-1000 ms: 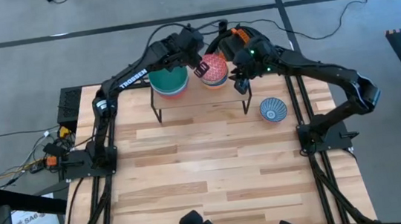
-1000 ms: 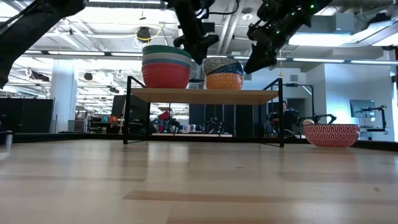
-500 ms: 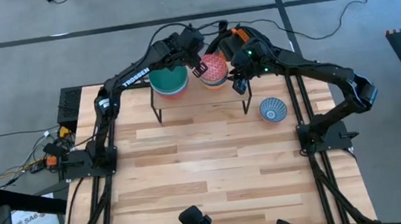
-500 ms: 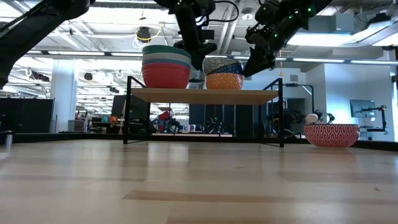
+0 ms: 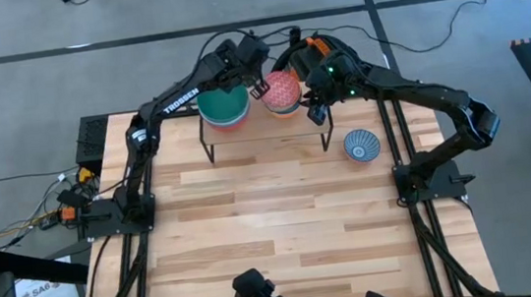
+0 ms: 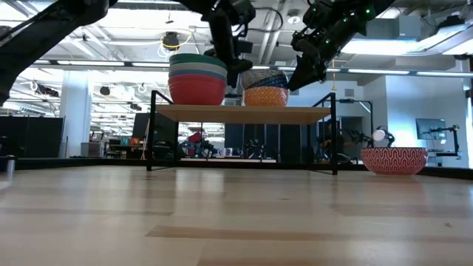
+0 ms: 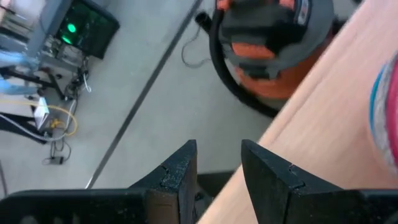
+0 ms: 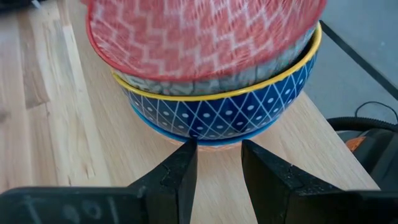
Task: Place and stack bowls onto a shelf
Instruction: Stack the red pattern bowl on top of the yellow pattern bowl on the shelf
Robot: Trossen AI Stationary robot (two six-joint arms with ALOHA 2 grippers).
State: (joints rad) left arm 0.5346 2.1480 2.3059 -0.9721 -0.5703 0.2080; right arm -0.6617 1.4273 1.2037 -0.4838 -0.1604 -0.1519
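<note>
The slatted wooden table (image 5: pixel 284 226) carries the shelf (image 6: pixel 244 114) at its far edge, and from above both arms cover only a little of the plank, so both bowl stacks and the wood in front of them show there. The low view gives the sides of the two stacks on the plank, a left stack (image 6: pixel 197 77) of plain bowls with an orange-red one at the bottom and teal on top, and a right stack (image 6: pixel 265 87) whose orange bottom bowl sits under a dark patterned one. The right wrist view fills in that stack's upper part, a pink-red zigzag bowl (image 8: pixel 205 34) tilted in a blue-and-white diamond bowl (image 8: pixel 224 109) with a yellow rim. One patterned blue-and-white bowl (image 5: pixel 362 145) stands alone on the table beside the shelf's right legs; seen level, its outside is red-patterned. The left gripper (image 5: pixel 257 88) hangs between the two stacks, its fingers (image 7: pixel 177 177) slightly apart with nothing between them, its camera looking past the table edge at a floor with an orange-and-black vacuum (image 7: pixel 273 43). The right gripper (image 5: pixel 316 111) hovers at the right stack's side, its fingers (image 8: pixel 177 171) parted and empty, just short of the bowls.
</note>
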